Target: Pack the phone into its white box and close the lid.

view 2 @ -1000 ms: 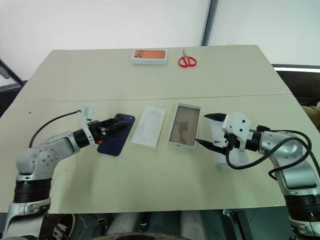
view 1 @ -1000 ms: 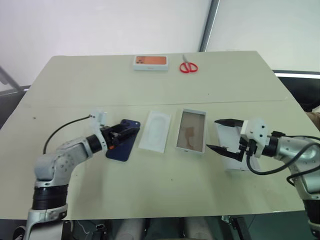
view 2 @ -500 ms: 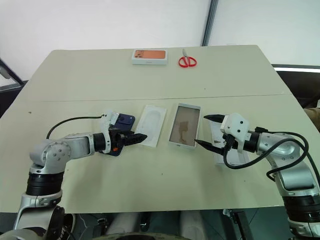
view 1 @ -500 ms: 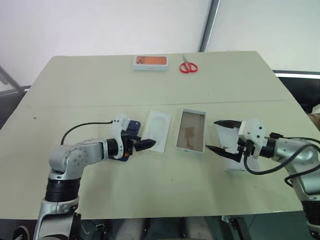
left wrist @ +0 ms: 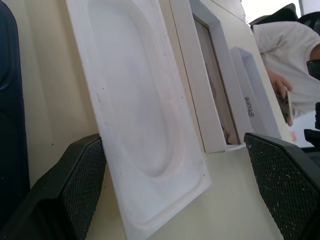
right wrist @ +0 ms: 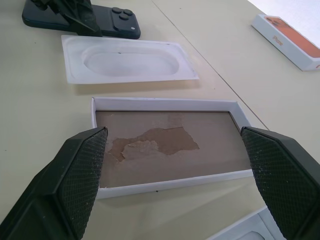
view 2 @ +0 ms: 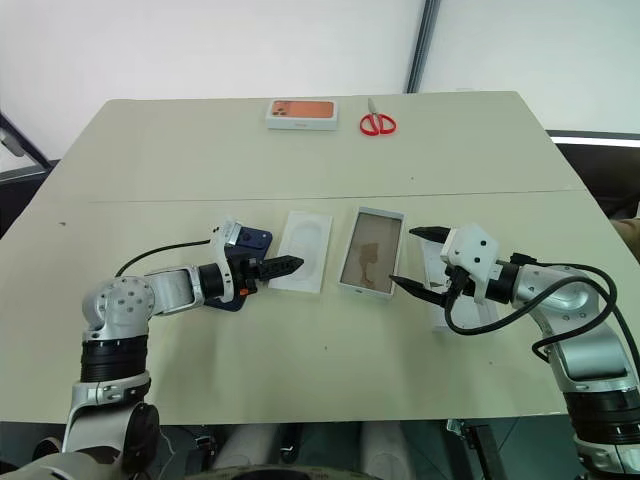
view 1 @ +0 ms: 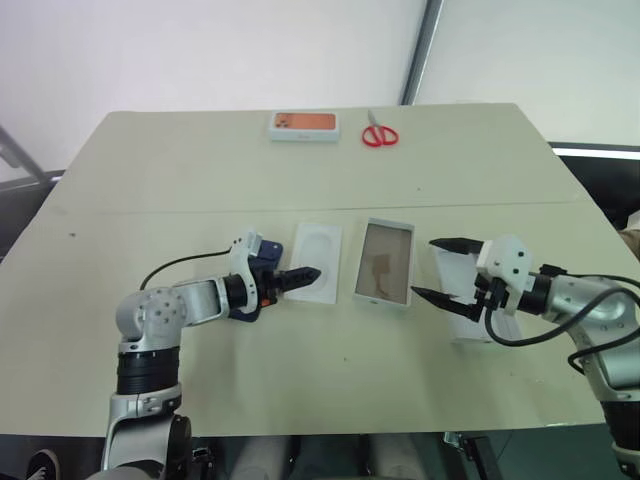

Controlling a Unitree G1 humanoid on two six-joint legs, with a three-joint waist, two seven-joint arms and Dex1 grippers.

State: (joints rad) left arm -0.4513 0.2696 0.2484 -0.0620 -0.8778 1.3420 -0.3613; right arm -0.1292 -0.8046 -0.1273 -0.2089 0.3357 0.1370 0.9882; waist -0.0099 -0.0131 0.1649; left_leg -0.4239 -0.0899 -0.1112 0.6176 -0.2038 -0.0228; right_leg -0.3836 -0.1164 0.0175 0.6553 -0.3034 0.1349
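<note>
The navy phone [right wrist: 100, 17] lies flat on the table, left of a flat white insert [view 1: 318, 262]; my left wrist covers most of it from above. My left gripper [left wrist: 175, 190] is open, low over the table, its fingers [left wrist: 65, 190] reaching in over the insert's left edge. The white box [view 1: 385, 276] sits open to the right of the insert, its torn brownish floor bare. The lid [left wrist: 252, 100] lies to the right of the box, inside up. My right gripper [view 1: 425, 268] hovers open above the gap between box and lid, holding nothing.
A small orange-topped white box [view 1: 302, 124] and red scissors [view 1: 378, 134] lie near the table's far edge. A person in a white top [left wrist: 290, 50] sits beyond the right side of the table, holding something in one hand.
My left gripper has swung right, off the phone and onto the insert's left edge, rolling at the wrist. The right gripper has held still, and nothing on the table has moved except the insert, which has turned slightly.
</note>
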